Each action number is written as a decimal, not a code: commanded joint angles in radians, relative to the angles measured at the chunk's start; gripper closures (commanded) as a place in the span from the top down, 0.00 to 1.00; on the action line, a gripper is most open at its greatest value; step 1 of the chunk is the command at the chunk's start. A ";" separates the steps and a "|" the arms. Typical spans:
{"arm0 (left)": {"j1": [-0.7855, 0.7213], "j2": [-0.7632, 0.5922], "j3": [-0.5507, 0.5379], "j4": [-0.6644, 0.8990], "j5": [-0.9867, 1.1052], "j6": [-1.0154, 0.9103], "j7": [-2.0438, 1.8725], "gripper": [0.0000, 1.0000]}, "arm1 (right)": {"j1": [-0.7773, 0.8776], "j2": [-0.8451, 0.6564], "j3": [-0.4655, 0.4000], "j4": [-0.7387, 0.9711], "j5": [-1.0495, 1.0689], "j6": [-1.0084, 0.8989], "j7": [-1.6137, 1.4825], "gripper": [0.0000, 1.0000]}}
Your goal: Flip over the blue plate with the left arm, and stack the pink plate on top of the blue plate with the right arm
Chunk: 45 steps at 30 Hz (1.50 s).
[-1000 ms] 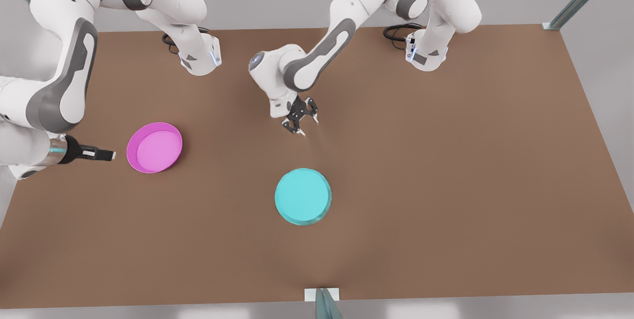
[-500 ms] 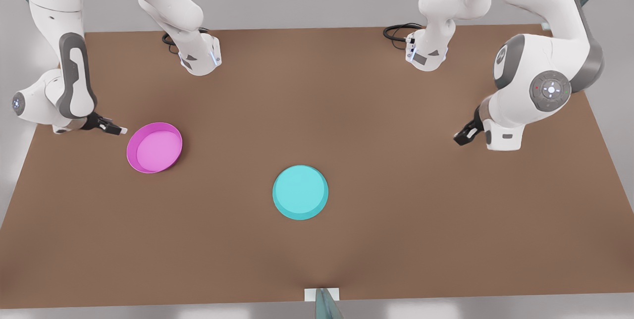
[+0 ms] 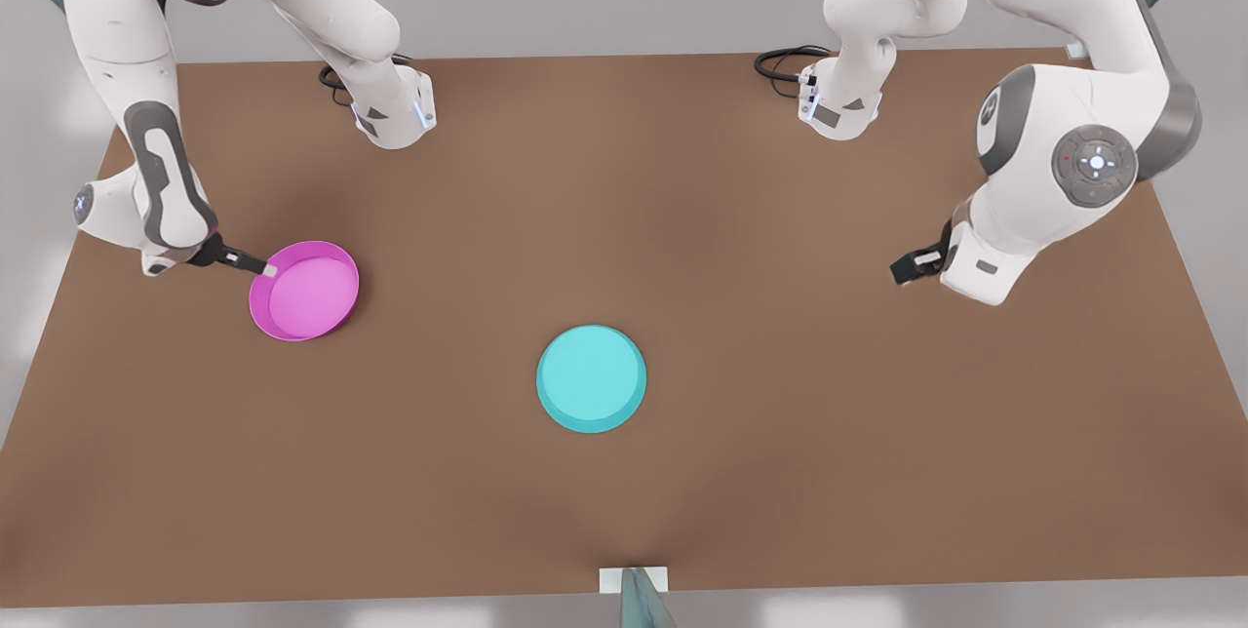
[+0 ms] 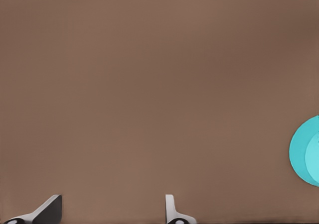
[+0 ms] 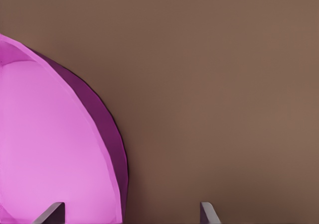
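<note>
The blue plate (image 3: pixel 591 378) lies flat near the table's middle, a smooth flat face up; its edge also shows as the blue plate (image 4: pixel 306 152) in the left wrist view. The pink plate (image 3: pixel 304 291) rests hollow side up toward the front view's left. My right gripper (image 3: pixel 263 269) is open at that plate's rim; in the right wrist view the right gripper (image 5: pixel 129 211) has one finger over the pink plate (image 5: pixel 50 149) and the other over bare table. My left gripper (image 3: pixel 902 269) waits open above the table at the front view's right, far from both plates, shown as the left gripper (image 4: pixel 112 210).
Two arm bases (image 3: pixel 392 111) (image 3: pixel 840 106) with black cables stand along the far side of the brown table (image 3: pixel 780 433). A small white bracket (image 3: pixel 634 577) sits at the near edge. Metal struts rise at the far corners.
The left arm pulled away from above the blue plate to the front view's right, and the plate settled flat. The right gripper moved in from the left edge to the pink plate's rim.
</note>
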 commanded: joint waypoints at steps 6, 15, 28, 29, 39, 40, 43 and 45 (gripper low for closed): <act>0.000 -0.003 -0.004 0.003 0.005 -0.042 0.323 1.00 | 0.004 0.013 0.029 -0.013 0.053 0.015 -0.321 0.91; 0.000 0.003 -0.002 0.004 0.000 -0.039 0.324 1.00 | 0.004 0.014 0.029 0.000 0.053 -0.012 -0.319 0.21; -0.002 0.006 -0.009 0.023 -0.006 -0.056 0.301 1.00 | 0.179 0.065 0.222 0.265 0.297 -0.163 -0.180 0.21; 0.000 0.007 -0.009 0.023 -0.006 -0.056 0.303 1.00 | 0.242 0.086 0.222 0.296 0.340 -0.152 -0.143 0.21; -0.002 0.007 -0.010 0.024 -0.006 -0.068 0.304 1.00 | 0.673 0.350 0.220 0.687 0.424 -0.017 0.550 0.21; -0.002 0.009 -0.010 0.023 -0.006 -0.068 0.304 1.00 | 0.702 0.371 0.220 0.714 0.424 0.004 0.586 0.21; -0.002 0.009 -0.010 0.024 -0.006 -0.067 0.304 1.00 | 0.757 0.401 0.220 0.768 0.421 0.038 0.664 0.21; -0.002 0.010 -0.010 0.024 -0.006 -0.067 0.304 1.00 | 0.777 0.407 0.217 0.768 0.415 0.051 0.672 0.21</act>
